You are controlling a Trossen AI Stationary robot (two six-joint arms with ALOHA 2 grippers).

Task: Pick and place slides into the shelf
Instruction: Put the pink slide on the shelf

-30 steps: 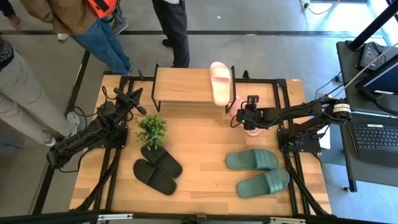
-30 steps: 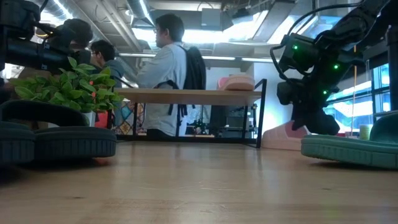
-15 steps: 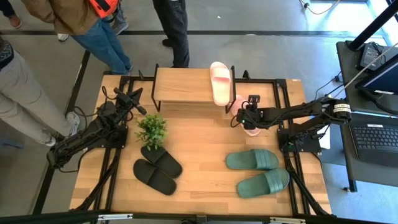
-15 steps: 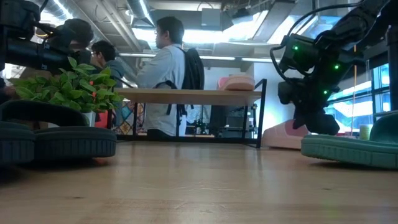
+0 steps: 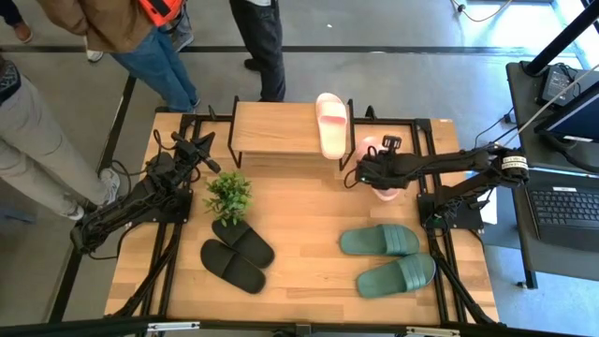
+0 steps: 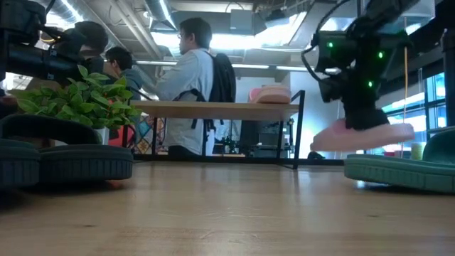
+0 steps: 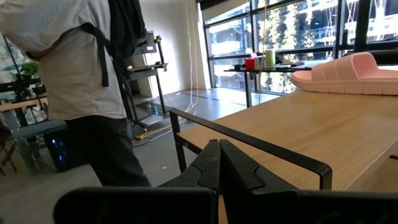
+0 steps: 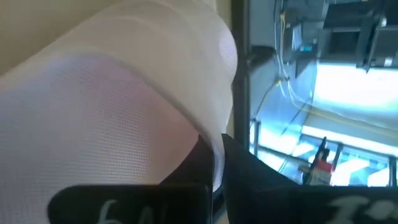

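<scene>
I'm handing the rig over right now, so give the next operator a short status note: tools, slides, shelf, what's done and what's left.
Right tool: shut on the second pink slide, held clear of the table beside the shelf.
Left tool: shut, empty, parked by the plant.
Done: one pink slide lies on the shelf's right end.
Left: shelve the held pink slide, then the green pair and the black pair, all on the table.

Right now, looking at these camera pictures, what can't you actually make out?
- Held pink slide, high view: mostly hidden under the right gripper.
- Right wrist view: the pink slide fills the left half of the picture, hiding the shelf.
- Low view: green slide cut off by the edge.
- Left gripper, left wrist view: parked, shut, empty.
</scene>
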